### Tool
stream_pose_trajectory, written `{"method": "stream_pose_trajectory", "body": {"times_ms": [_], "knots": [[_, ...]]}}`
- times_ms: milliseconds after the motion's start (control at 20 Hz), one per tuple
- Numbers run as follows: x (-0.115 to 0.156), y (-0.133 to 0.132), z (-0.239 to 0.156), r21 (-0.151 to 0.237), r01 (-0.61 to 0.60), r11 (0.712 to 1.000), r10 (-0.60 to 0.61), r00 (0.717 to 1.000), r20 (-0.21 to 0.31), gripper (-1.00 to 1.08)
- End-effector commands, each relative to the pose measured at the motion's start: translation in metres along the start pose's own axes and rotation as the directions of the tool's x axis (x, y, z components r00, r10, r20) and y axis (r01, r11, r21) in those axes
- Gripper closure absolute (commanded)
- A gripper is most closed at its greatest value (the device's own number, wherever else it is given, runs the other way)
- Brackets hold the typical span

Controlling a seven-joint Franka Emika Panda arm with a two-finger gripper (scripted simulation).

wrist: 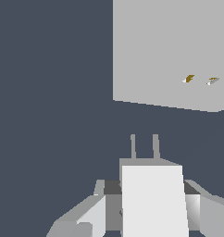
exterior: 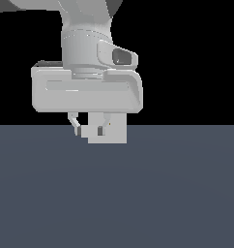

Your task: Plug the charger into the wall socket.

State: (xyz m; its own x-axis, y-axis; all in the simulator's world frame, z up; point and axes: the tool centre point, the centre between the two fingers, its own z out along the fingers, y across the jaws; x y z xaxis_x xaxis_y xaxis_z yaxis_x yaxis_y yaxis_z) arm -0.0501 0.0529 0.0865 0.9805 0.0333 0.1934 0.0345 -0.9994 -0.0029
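Gripping charger (wrist: 153, 203) in tool (wrist: 146, 203), prongs fwd toward wall socket (wrist: 155, 55), gap between, not yet in

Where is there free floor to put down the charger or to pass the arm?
Bare dark floor fills the exterior view's foreground. In the wrist view, floor is bare between the charger's two prongs and the wall socket, and beside both. It is crowded at the gripper.

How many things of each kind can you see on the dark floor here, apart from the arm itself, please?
Charger, white block with two prongs: 1
Wall socket, light-grey plate with two yellowish holes: 1
Total: 2
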Motion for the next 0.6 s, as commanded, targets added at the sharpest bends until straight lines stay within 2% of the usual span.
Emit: {"method": "stream_pose_trajectory", "body": {"times_ms": [0, 250, 550], "knots": [[0.001, 0.008, -0.006, -0.010, -0.051, 0.999, 0.051, 0.999, 0.000, 1.08], [0.001, 0.018, -0.012, -0.023, -0.109, 0.994, 0.109, 0.994, 0.000, 1.08], [0.000, 0.021, -0.014, -0.027, -0.124, 0.992, 0.124, 0.992, 0.001, 1.08]]}}
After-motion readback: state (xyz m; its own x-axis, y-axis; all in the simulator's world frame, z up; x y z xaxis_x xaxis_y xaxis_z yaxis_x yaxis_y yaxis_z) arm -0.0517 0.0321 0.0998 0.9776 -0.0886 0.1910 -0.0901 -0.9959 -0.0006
